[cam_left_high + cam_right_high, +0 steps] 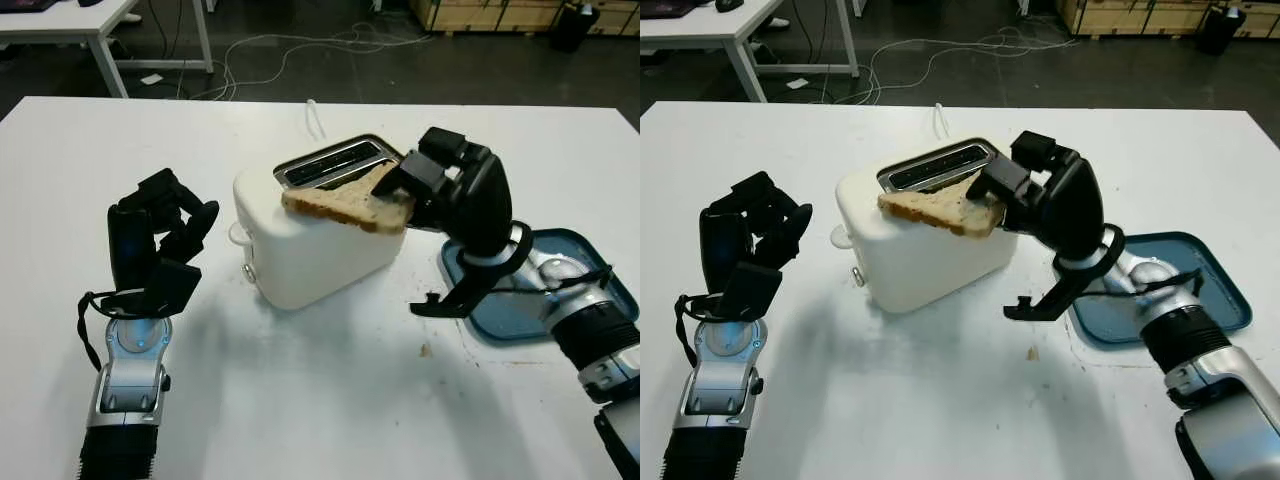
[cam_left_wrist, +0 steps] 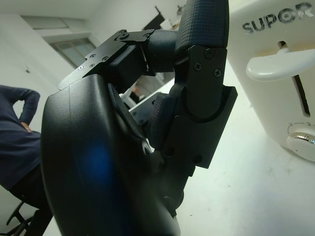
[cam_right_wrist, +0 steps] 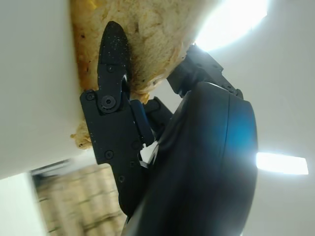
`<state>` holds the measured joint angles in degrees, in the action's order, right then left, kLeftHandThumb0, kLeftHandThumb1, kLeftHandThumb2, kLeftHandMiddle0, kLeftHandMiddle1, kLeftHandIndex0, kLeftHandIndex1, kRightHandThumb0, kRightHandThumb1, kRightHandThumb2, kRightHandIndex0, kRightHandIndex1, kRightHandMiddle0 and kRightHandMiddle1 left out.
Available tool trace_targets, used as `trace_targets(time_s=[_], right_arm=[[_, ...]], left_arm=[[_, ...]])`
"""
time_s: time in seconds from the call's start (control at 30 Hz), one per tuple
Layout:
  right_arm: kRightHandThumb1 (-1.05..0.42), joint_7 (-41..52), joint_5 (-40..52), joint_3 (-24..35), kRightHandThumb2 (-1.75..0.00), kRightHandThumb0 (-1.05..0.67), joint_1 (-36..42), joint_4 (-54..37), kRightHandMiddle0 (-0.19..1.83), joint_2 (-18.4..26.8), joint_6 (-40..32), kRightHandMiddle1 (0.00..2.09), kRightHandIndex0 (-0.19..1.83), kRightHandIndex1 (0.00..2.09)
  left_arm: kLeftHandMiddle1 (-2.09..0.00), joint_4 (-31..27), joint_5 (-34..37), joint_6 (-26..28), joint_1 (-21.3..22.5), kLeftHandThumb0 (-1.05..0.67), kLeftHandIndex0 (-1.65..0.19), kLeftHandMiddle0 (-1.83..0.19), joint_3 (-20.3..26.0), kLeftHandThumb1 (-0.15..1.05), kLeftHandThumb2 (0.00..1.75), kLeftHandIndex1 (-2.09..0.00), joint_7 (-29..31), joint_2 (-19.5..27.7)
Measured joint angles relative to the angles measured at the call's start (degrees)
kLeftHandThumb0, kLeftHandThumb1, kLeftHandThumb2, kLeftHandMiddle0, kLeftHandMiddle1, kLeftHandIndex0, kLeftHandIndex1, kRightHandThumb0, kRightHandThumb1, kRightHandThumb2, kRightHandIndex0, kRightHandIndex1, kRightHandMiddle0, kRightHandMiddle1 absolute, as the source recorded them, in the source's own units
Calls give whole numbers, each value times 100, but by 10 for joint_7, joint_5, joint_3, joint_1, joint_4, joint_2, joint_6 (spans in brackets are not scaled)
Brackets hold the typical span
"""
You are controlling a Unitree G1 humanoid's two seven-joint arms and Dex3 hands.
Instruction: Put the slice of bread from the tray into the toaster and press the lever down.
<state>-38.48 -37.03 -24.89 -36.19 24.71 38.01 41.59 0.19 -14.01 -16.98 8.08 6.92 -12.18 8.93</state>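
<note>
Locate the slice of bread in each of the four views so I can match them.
Left eye: slice of bread flat on the toaster top, held by the right robot hand.
Right eye: centre, beside the slots.
Left wrist: toaster front and lever, no bread.
Right wrist: bread against a finger.
Shared landmark: the white toaster.

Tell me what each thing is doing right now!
Slice of bread: lying flat across the toaster's top, not in a slot yet, held by the right hand.
Toaster: upright, slots empty.
Toaster lever: up, not pressed.
Blue tray: bare, on the table.
Right hand: closed on the bread.
Left hand: curled, holding nothing, beside the toaster.
</note>
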Motion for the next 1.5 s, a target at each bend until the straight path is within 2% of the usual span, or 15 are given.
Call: trace_targets(time_s=[0.03, 0.13, 0.3, 0.43, 0.63, 0.9, 1.23, 1.5], right_arm=[[-92, 48, 34, 4, -64, -49, 0, -11, 67, 3, -2, 168, 100, 175], [-92, 199, 143, 18, -59, -45, 0, -47, 66, 9, -27, 174, 101, 175], [-92, 455, 312, 62, -55, -46, -23, -91, 67, 9, -120, 175, 102, 175], [-92, 551, 333, 96, -53, -45, -63, -105, 68, 6, -185, 175, 102, 175], [-92, 603, 261, 106, -49, -44, -85, -116, 69, 1, -248, 175, 103, 175], [-92, 656, 176, 105, -45, -39, -136, -120, 71, -1, -291, 175, 103, 175], [-92, 670, 103, 86, -36, -38, -167, -106, 80, -15, -277, 175, 111, 175], [-92, 671, 65, 68, -38, -41, -216, -77, 79, -17, -220, 175, 111, 175]], left_arm=[[-165, 0, 0, 0, 0, -78, -104, -130, 0, 92, 35, -167, 0, 0], [-165, 0, 0, 0, 0, -78, -105, -130, 0, 92, 35, -168, 0, 0], [-165, 0, 0, 0, 0, -78, -104, -130, 0, 92, 34, -168, 0, 0], [-166, 0, 0, 0, 0, -78, -105, -131, 0, 92, 34, -168, 0, 0], [-165, 0, 0, 0, 0, -77, -104, -130, -1, 92, 35, -168, -1, -1], [-164, 0, 0, 0, 0, -78, -105, -130, -1, 92, 34, -166, -1, -1], [-165, 0, -1, 0, 0, -78, -104, -130, -1, 92, 35, -167, -1, -1], [-165, 1, 0, -2, 0, -78, -104, -130, -1, 92, 34, -167, -1, -1]])
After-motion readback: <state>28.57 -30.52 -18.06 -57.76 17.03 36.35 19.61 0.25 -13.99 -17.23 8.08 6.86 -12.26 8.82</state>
